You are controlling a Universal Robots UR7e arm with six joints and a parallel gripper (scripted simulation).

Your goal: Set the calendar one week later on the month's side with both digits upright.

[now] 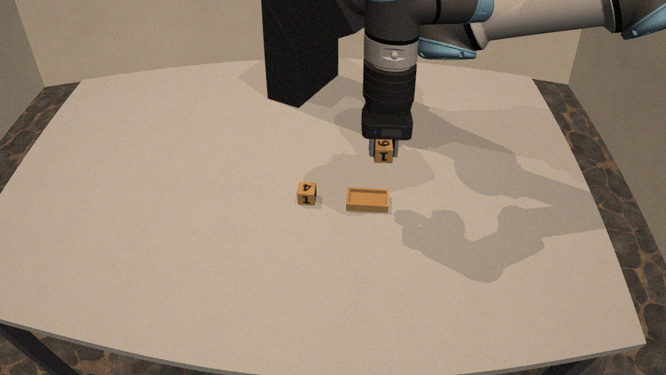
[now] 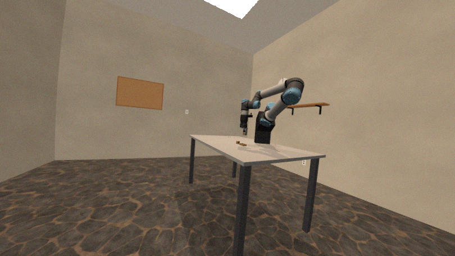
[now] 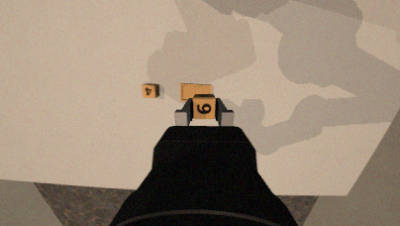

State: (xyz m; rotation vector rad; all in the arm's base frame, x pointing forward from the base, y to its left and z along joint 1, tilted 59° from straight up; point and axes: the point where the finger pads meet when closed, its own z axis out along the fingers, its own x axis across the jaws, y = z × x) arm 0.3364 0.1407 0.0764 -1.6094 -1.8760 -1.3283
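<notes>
Item: gripper (image 1: 383, 155) clamped on one date cube (image 1: 383, 151), raised above the table (image 1: 186, 279), behind the tray (image 1: 367, 207).
Risks: cube turning in the jaws (digits 6 and 1 showing); catching the tray's rim on lowering, tilting it; second cube (image 1: 306, 193) stands left of tray, outside it.

One cube (image 1: 383, 151) lifted; other cube (image 1: 306, 193) beside empty tray (image 1: 367, 207).
</notes>
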